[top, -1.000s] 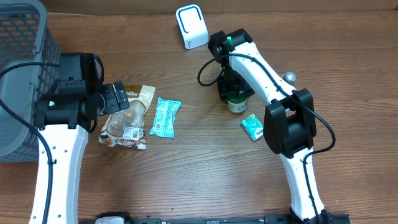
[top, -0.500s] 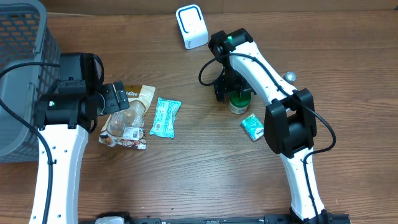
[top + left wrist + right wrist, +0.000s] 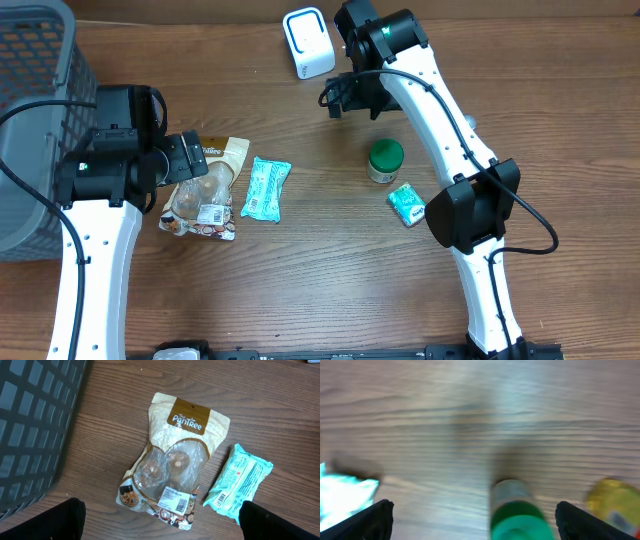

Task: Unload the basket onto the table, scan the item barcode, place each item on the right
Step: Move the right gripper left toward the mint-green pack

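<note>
Brown wooden table carries everything. On its far side lies the white scanner. The right gripper hangs near the scanner, its jaws wide apart and holding nothing. The jar with the green lid stands upright on the table, apart from this gripper and near a small teal packet. The left gripper is also spread wide and empty, above a clear snack pouch. A longer teal packet lies just beside the pouch. A gray basket stands at the left.
</note>
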Tool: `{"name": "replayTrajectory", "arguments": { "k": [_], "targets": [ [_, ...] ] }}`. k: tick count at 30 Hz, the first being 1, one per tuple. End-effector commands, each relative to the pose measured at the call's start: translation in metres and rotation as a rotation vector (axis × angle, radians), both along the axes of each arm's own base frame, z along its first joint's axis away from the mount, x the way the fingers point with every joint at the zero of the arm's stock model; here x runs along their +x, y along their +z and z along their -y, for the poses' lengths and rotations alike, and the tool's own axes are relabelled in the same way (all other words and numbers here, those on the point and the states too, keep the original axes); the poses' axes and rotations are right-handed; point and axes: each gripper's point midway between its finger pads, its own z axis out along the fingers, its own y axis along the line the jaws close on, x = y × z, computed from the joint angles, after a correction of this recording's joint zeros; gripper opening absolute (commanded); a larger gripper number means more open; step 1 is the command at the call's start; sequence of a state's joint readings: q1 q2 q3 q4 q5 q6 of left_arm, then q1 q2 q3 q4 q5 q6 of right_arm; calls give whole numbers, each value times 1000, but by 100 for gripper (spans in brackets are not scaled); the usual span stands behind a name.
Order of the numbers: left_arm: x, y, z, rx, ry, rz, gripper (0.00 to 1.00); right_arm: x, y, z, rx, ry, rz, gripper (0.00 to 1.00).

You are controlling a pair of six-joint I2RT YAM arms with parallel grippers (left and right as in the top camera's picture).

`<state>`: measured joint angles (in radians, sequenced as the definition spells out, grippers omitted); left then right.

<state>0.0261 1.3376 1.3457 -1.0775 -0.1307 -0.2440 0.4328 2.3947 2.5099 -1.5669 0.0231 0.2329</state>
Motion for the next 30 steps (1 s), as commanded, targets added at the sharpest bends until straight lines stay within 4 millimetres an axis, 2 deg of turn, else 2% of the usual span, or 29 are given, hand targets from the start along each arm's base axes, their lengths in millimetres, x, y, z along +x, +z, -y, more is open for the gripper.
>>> {"name": "replayTrajectory", "arguments": {
  "k": [1, 3, 5, 12, 15, 21, 26, 30],
  "targets": [
    [3, 4, 1, -5, 7, 13, 100, -11, 8, -26, 158, 27, -51, 68],
    [3, 4, 1, -5, 7, 13, 100, -15, 3, -28, 164, 29, -75, 52],
    [3, 4, 1, -5, 7, 13, 99, -20, -6, -29, 152, 30, -102, 46],
    [3, 4, 1, -5, 7, 13, 99, -39, -46, -25, 103, 29, -206, 46],
    [3, 4, 1, -5, 7, 13, 99, -45, -62, -9, 25, 16, -231, 45],
    [3, 4, 1, -5, 7, 13, 100, -42, -62, 41, -158, -111, -227, 45],
    [3, 4, 1, -5, 7, 13, 99, -45, -61, 49, -168, -112, -249, 45],
    [3, 4, 1, -5, 7, 13, 99, -45, -52, 50, -164, -114, -244, 45]
  ]
}}
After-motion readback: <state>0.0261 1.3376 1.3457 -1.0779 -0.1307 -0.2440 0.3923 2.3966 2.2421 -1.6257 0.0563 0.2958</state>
